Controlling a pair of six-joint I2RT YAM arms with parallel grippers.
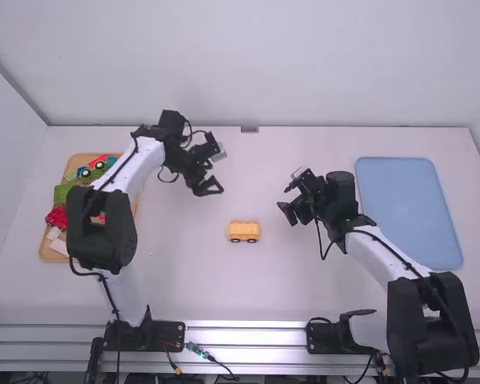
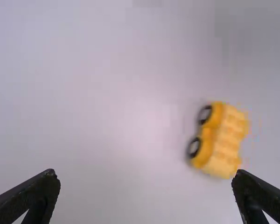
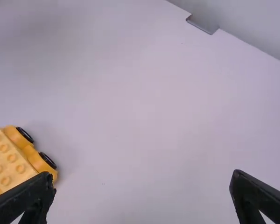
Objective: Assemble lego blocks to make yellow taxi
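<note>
- High view: the yellow toy car [image 1: 244, 230] sits upright on the bare middle of the white table [image 1: 224, 288], between the left gripper [image 1: 211, 186] and the right gripper [image 1: 286, 213], touching neither. A wooden tray [image 1: 46, 254] of colored toy pieces (quite a jumble) lies at the left, a blue tray [image 1: 408, 212] at the right.
- Left wrist view: the left gripper's fingers are spread wide, pinching nothing; the car's two black wheels show.
- Right wrist view: the right gripper's fingers are spread too, nothing between them; round studs cover the car's top.
</note>
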